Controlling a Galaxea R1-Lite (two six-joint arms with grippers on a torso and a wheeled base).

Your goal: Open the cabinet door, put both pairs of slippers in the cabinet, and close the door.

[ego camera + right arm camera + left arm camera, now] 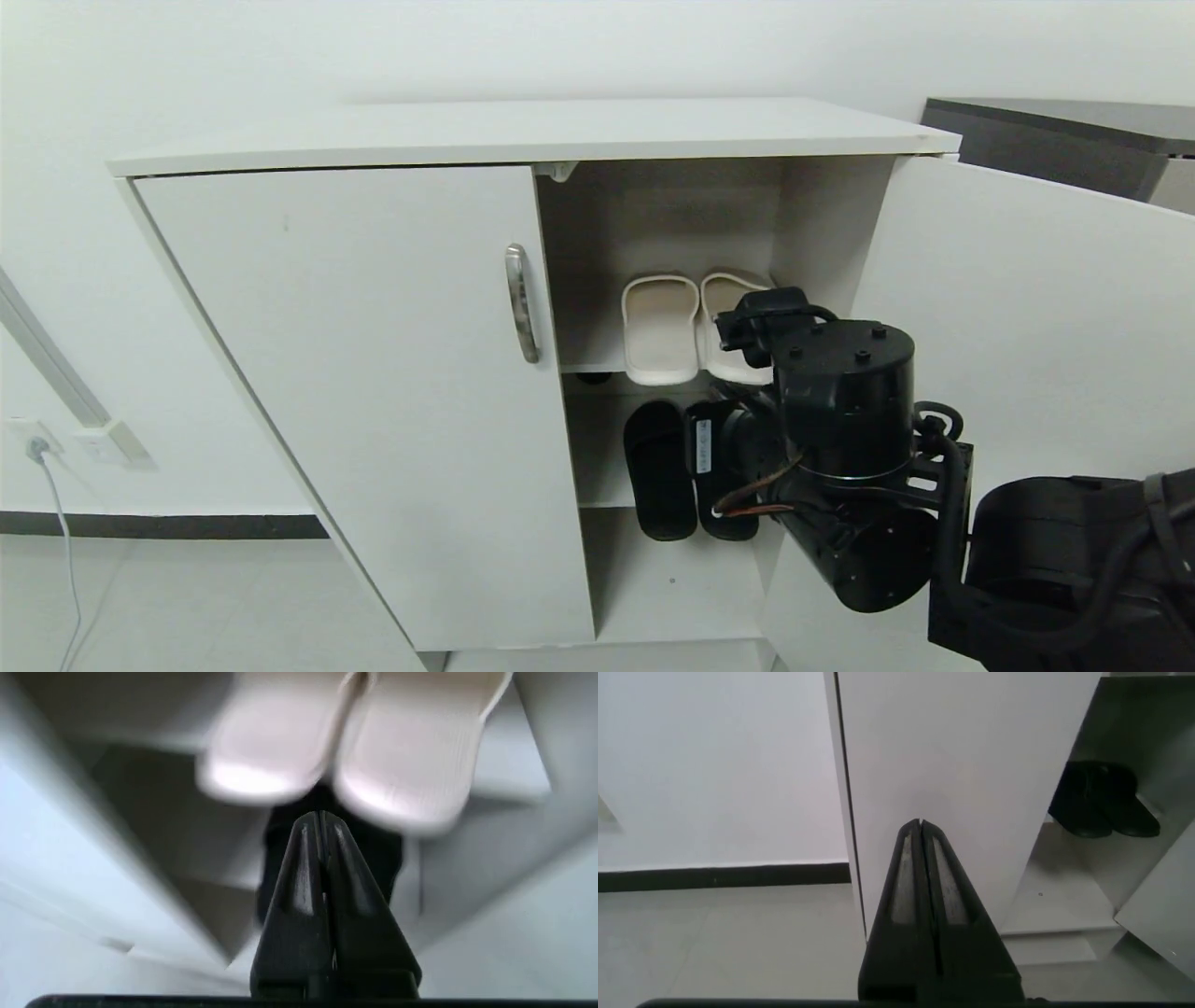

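left gripper (920,831): my two black fingers are pressed flat together with nothing between them. it hangs low over the pale floor (719,943), aimed at the lower part of the closed left door (962,765) and apart from it.

far left, wall side: white wall socket (35,439) with a pale cable hanging from it. black skirting strip (159,525) runs along the foot of the wall.

low white board cabinet (523,131), two doors. closed left door sits flush with the front. vertical brushed-metal bar handle (521,303) is at its inner edge.

right half stands open.
- upper shelf (588,367): pair of cream moulded slippers (660,327), side by side and touching, ends overhanging the shelf's front edge.
- lower shelf (602,506): pair of black moulded slippers (658,471), side by side, also overhanging the front edge. the right one is partly hidden behind my right arm.
- both pairs are inside the cabinet.

right gripper (320,819): fingers pressed together, gripping nothing. it points into the open compartment toward the overhanging ends of both pairs, touching neither as far as i can tell.

open right door (1027,327): swung wide out, inner face toward me, to the right of my right arm.

dark grey box-shaped unit (1055,131) stands behind the cabinet's right corner.
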